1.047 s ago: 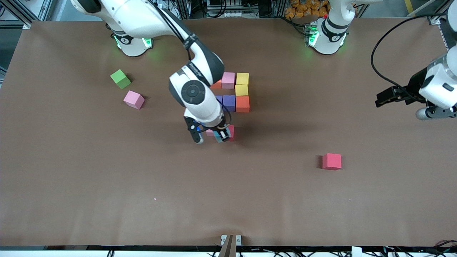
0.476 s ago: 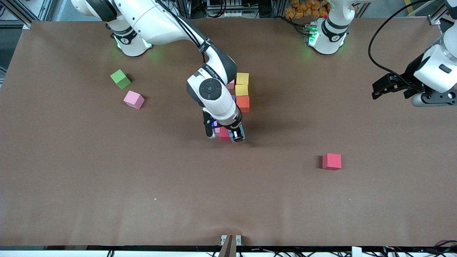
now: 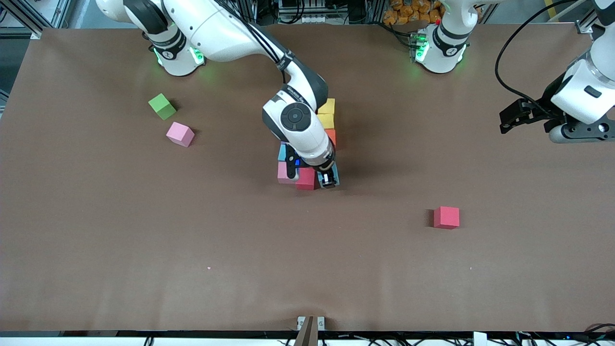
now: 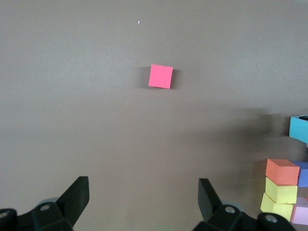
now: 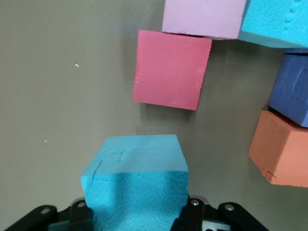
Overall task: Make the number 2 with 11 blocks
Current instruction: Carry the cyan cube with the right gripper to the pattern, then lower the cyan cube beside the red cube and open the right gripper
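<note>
**Operator:** Right wrist view check: what does the right gripper (image 5: 139,211) carry, and where is the slot?

**Technician:** Its jaws are clamped on a light blue matte foam cube (image 5: 137,180). That cube hangs just beside the red foam cube (image 5: 171,70) in the bottom row of the partly built number 2 (image 3: 317,144), on the side toward the left arm's end of the table. A narrow gap separates the two, and their faces look roughly parallel.

**Operator:** Left gripper (image 4: 142,202)?

**Technician:** Fully spread, empty, waiting, well apart from the red foam cube.
</note>
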Controlling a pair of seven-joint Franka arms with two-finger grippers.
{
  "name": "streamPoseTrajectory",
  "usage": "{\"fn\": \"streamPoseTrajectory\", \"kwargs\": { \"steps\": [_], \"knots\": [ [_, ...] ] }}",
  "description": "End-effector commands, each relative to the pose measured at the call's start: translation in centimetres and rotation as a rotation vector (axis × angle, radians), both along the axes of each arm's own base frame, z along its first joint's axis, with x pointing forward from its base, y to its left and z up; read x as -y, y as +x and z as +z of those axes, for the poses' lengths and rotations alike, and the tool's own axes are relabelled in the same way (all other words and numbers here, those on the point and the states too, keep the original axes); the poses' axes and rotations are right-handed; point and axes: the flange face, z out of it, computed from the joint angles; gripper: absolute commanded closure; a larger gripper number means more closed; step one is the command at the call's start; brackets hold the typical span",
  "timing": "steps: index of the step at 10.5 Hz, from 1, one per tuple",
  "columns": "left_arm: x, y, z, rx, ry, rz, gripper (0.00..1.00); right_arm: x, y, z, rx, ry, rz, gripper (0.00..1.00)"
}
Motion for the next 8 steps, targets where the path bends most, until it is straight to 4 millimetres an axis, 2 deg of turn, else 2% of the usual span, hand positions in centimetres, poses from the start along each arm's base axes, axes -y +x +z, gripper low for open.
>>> {"fn": "streamPoseTrajectory", "kwargs": {
  "steps": [1,3,5,8],
  "knots": [
    [-0.2,-0.5,0.8,0.011,0.016,0.003,0.00,-0.9,-0.1,-1.2,-0.028,-0.001,-0.066,0.82],
    [-0.6,-0.4,0.8,0.011,0.015,0.005,0.00,-1.5,-0.9,-2.2,-0.041,-0.012,-0.072,0.82],
    [-0.3,-0.4,0.9,0.012,0.008,0.002,0.00,-1.4,-1.0,-2.7,-0.045,-0.020,-0.076,0.82],
    [-0.3,-0.4,0.9,0.013,0.010,0.002,0.00,-1.2,-1.3,-4.7,-0.058,-0.046,-0.071,0.82]
  ]
}}
